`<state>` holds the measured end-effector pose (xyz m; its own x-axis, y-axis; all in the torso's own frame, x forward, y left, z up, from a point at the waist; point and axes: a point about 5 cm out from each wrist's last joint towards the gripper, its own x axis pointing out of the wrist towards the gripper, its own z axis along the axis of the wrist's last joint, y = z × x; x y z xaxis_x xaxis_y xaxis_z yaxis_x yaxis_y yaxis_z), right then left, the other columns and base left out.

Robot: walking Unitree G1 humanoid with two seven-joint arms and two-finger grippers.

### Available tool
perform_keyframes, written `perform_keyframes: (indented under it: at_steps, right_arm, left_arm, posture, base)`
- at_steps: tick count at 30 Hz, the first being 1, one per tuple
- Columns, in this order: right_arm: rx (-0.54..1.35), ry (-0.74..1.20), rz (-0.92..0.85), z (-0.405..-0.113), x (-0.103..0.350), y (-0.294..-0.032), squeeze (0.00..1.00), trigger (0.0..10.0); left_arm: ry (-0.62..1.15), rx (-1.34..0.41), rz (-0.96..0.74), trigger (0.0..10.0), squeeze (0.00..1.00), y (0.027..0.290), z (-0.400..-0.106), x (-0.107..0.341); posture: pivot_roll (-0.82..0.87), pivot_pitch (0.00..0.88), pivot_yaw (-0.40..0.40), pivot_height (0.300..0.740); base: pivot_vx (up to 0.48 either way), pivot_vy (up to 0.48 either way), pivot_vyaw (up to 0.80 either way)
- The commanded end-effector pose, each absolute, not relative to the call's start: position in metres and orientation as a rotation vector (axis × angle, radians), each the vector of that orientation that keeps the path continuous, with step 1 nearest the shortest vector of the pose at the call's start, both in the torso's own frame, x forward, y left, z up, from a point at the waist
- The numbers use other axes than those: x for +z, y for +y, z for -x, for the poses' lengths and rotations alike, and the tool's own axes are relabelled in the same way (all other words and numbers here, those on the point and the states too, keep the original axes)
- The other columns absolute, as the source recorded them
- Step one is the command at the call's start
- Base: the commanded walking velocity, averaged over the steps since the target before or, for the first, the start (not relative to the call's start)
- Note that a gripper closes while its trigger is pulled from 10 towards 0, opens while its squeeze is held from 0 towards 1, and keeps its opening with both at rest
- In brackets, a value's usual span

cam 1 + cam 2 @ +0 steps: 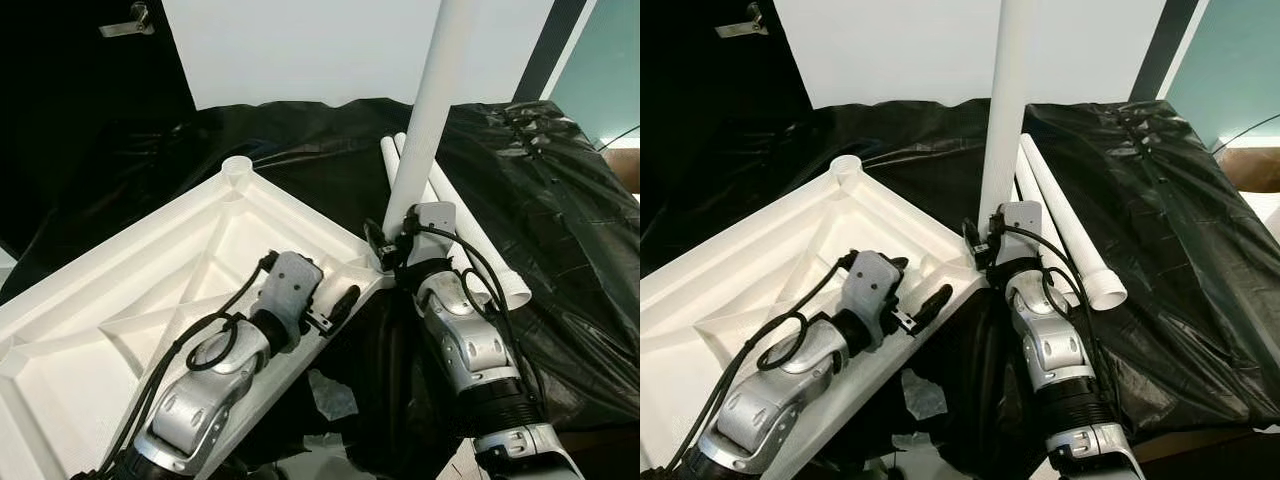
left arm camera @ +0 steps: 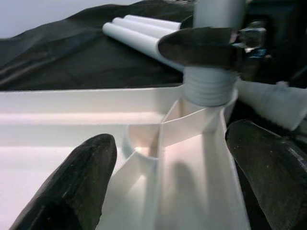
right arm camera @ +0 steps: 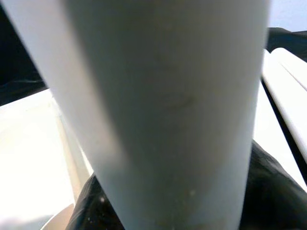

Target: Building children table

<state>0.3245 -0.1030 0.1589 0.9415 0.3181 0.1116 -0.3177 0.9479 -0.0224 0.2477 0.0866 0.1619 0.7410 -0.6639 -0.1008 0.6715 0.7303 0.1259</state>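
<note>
One leg point(image 1: 430, 120) stands in our clenched right tool point(image 1: 398, 240), threads entering the tabletop point(image 1: 120, 290) corner socket; left tool point(image 1: 335, 305) released astride the rim; next, we'd twist it home

Head views sharp, evenly lit; black sheet point(image 1: 540, 200) shows sheen. Wrist views soft: left hand fingers point(image 2: 72, 191) blurred, white leg point(image 3: 168, 110) defocused, overexposed.

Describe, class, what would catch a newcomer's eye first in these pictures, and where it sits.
A tall white leg stands upright at the near corner of the upturned white tabletop, its threaded end at the corner socket, gripped low by the right gripper. The left gripper rests open on the tabletop beside that corner. Spare legs lie behind on black sheeting.
</note>
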Motion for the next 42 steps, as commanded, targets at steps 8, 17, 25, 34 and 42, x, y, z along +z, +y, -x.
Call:
perform_keyframes:
  at_steps: [8, 17, 25, 34, 42]
  right_arm:
    - [0.417, -0.061, -0.004, -0.326, 0.148, -0.120, 1.00, 10.0]
    - [0.719, -0.062, 0.080, -0.333, 0.156, -0.138, 1.00, 10.0]
    - [0.850, -0.064, 0.142, -0.344, 0.163, -0.135, 0.00, 10.0]
    - [0.934, -0.011, 0.174, -0.354, 0.156, -0.125, 0.00, 0.0]
    - [0.871, 0.033, 0.192, -0.354, 0.148, -0.126, 0.00, 0.0]
  left_arm:
    - [0.093, -0.756, -0.093, 10.0, 0.00, 0.092, -0.248, 0.160]
    - [0.117, -0.756, -0.105, 10.0, 0.00, 0.095, -0.246, 0.160]
    - [0.131, -0.766, -0.103, 10.0, 0.00, 0.097, -0.245, 0.161]
    - [0.128, -0.770, -0.119, 10.0, 0.00, 0.097, -0.247, 0.164]
    - [0.130, -0.763, -0.121, 10.0, 0.00, 0.099, -0.245, 0.163]
  posture:
    - [0.09, 0.079, -0.008, 0.740]
    - [0.11, 0.086, -0.011, 0.740]
    - [0.12, 0.077, -0.001, 0.740]
    - [0.13, 0.063, -0.002, 0.740]
    - [0.13, 0.055, -0.004, 0.740]
  base:
    - [0.000, 0.000, 0.00]
    - [0.000, 0.000, 0.00]
    - [0.000, 0.000, 0.00]
    - [0.000, 0.000, 0.00]
    - [0.000, 0.000, 0.00]
